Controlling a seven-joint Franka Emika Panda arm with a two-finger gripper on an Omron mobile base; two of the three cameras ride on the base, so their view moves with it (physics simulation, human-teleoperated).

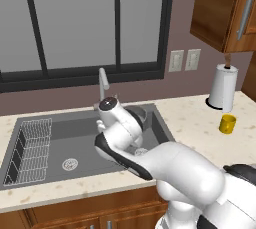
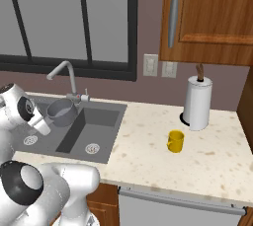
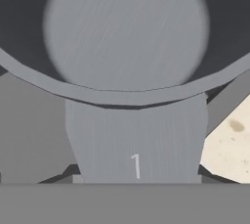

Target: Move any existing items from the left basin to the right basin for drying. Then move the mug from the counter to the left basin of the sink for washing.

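Right under our hand camera the grey cup sits close, its open mouth facing us; we cannot tell how our gripper is set. From the right, we see the cup raised at the sink, near the faucet. Well apart on the counter, the yellow mug stands before the paper towel roll.
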